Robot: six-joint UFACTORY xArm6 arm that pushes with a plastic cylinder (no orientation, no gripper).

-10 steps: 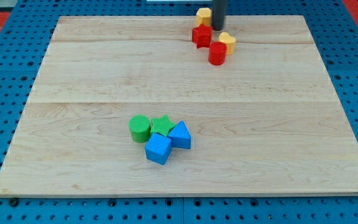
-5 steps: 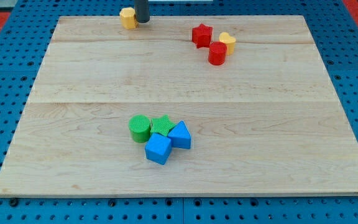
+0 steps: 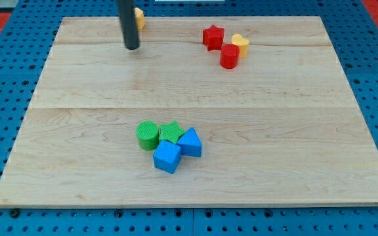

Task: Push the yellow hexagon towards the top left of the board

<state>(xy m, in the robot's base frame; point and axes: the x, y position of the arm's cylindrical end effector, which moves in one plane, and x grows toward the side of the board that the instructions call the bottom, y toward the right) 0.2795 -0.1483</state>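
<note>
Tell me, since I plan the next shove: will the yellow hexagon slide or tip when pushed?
Probably slides: the yellow hexagon looks squat and flat-based on the smooth board. An off-centre push might spin it on its flat sides. My tip sits just below it, hiding part, so this is uncertain.

Your rod comes down from the top edge of the frame, left of centre, as a straight dark shaft standing close to upright. Its upper part runs out of the picture, so you cannot see the arm that carries it. My tip sits in the upper left part of the frame, a little below the top edge and well above the middle. The end looks blunt and round.
</note>
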